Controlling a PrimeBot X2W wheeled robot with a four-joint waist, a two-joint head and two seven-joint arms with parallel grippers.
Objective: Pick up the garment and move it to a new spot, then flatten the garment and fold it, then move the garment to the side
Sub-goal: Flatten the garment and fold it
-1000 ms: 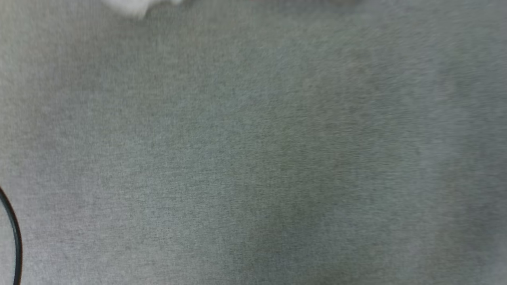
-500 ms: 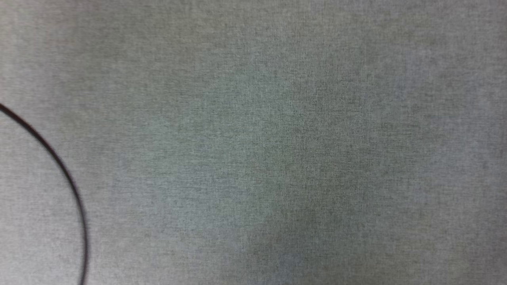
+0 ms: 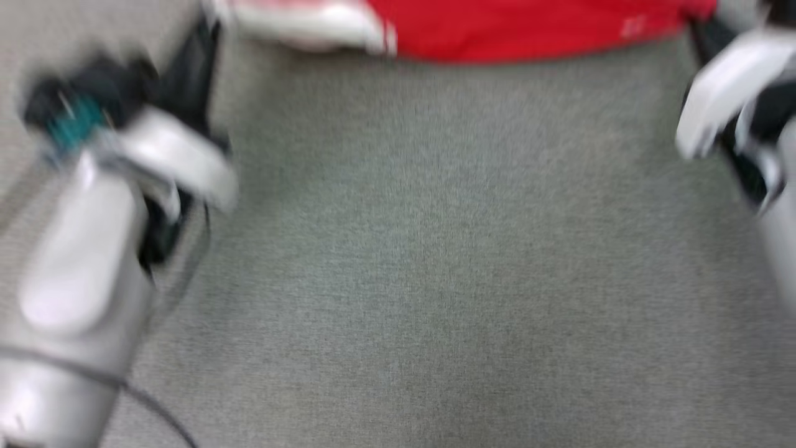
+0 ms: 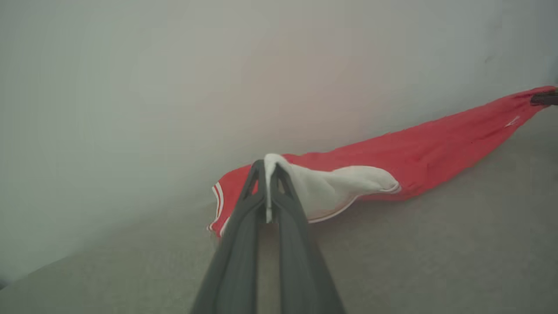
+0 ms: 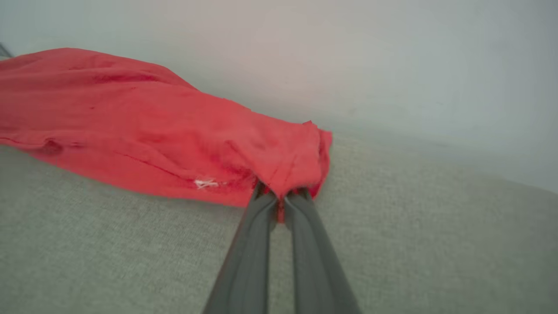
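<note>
Red jersey [image 4: 436, 148], pinched at its white sleeve [image 4: 340, 187] by the left tool [image 4: 267, 169] and at a red corner by the right tool [image 5: 282, 197], stretches out, seemingly for flattening.

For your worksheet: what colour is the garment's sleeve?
White sleeve, best in left wrist view.

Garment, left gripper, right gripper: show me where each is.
garment [image 5: 130, 126], right wrist view, red body cloth.
left gripper [image 4: 268, 169], left wrist view, between its fingertips, shut on white cloth.
right gripper [image 5: 282, 192], right wrist view, between its fingertips, shut on red cloth.
</note>
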